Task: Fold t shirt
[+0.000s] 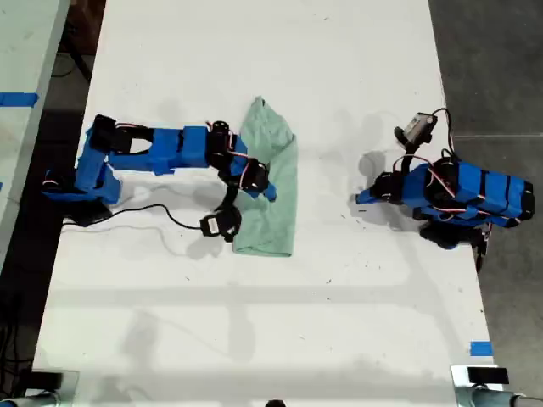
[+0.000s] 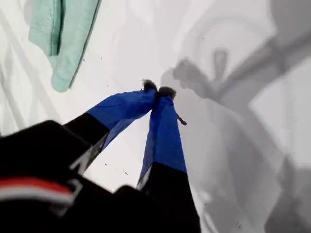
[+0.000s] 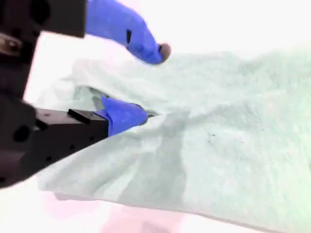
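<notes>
Here — t shirt [image 3: 228, 126] under second hand [image 3: 146, 82]

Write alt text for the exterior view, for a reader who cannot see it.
Overhead view of a white table with a pale mint-green t shirt folded into a long strip at its centre. A blue arm from the view's left has my second gripper down on the shirt, pincer open. My first gripper, pincer shut, rests on bare table at the view's right.

A white table [image 1: 339, 322] carries the folded t shirt [image 1: 276, 212] and seemingly two arm bases.
</notes>
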